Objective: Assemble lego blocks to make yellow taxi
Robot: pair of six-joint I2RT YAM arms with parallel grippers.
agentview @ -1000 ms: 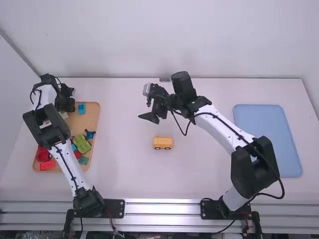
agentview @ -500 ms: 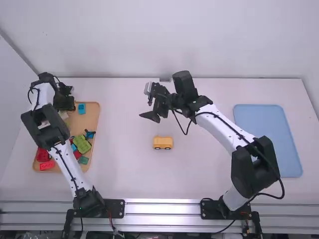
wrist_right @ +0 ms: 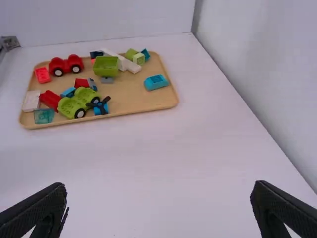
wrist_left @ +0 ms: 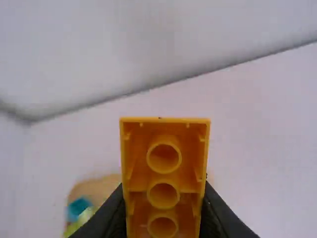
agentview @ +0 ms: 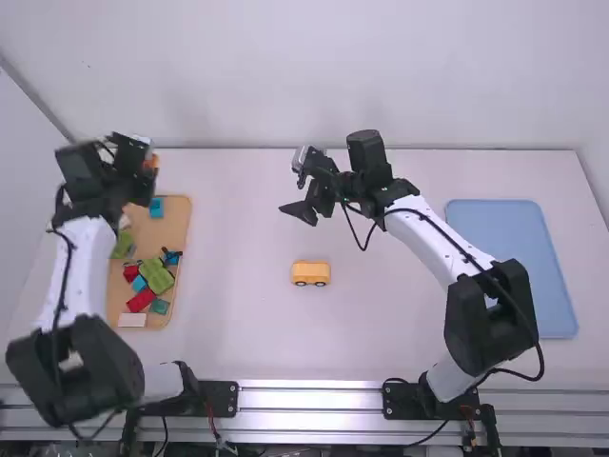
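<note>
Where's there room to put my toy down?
Bare table lies between the wooden tray and the yellow wheeled block, and between that block and the blue tray, though the right arm hangs over some of it. The wooden tray is crowded with blocks.

And this looks like a robotics lab — left arm [agentview: 78,276] and right arm [agentview: 419,228] mounted at a metal rail [agentview: 309,398], loose black cables, a white table [agentview: 228,314], a plain white back wall [agentview: 304,76] right behind it.
</note>
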